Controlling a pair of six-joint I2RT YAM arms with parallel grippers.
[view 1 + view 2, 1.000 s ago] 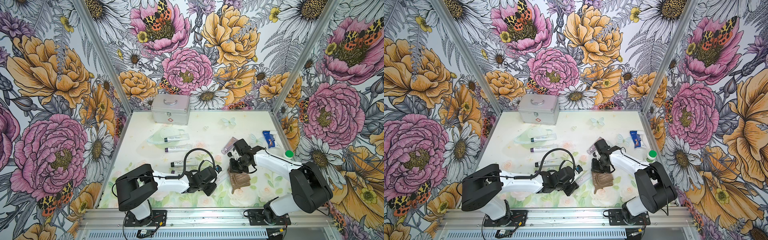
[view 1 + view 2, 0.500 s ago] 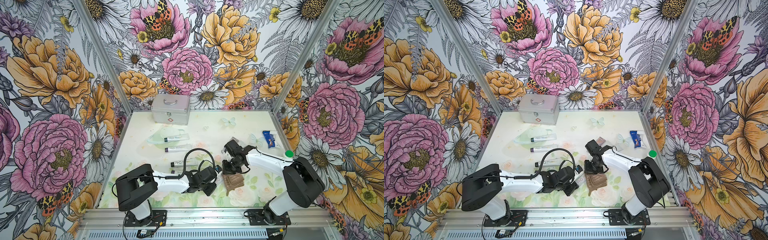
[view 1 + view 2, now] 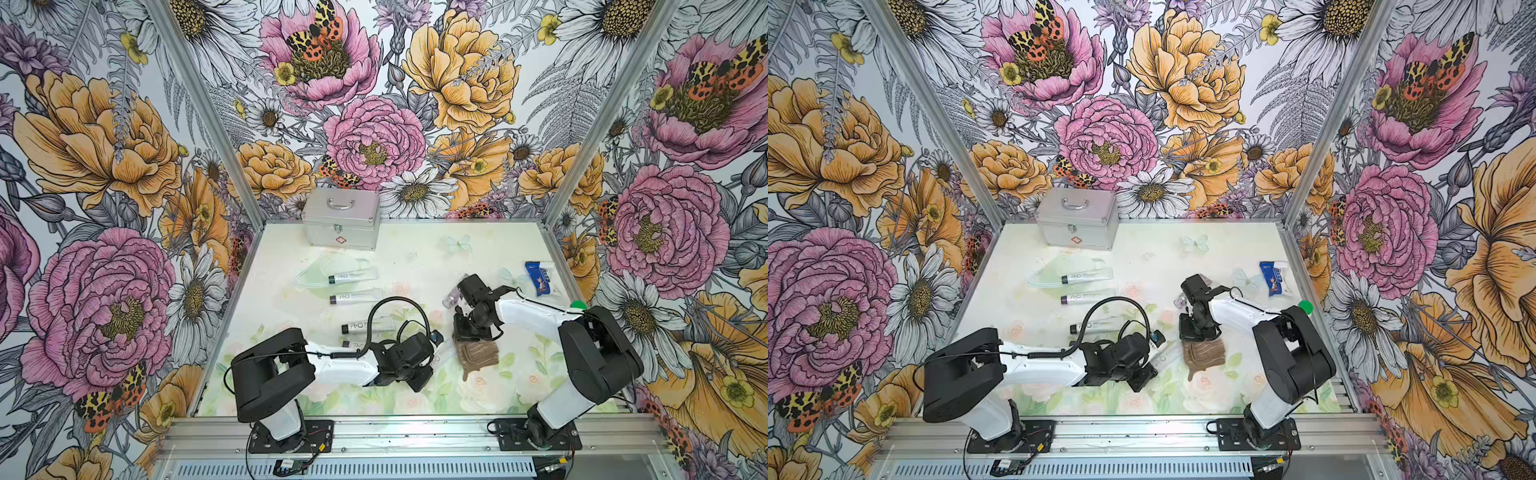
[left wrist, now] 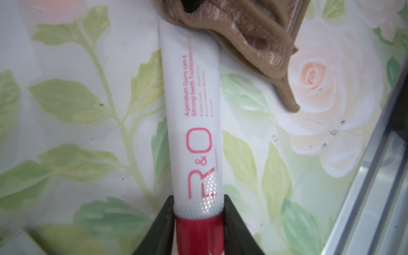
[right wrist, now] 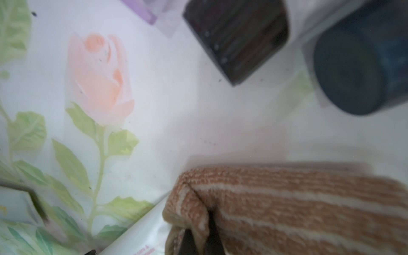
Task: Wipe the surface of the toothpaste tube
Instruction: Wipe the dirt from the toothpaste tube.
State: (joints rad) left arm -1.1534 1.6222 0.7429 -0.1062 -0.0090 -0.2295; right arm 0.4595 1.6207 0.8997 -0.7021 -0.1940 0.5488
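Two grippers meet at one toothpaste tube (image 4: 192,99) lying near the middle of the table's (image 3: 415,257) front edge. The left gripper (image 4: 197,205) clamps the tube at its capped end. The right gripper (image 5: 199,234), pinched tight on a brown striped cloth (image 5: 298,205), holds the cloth over the tube's opposite end.
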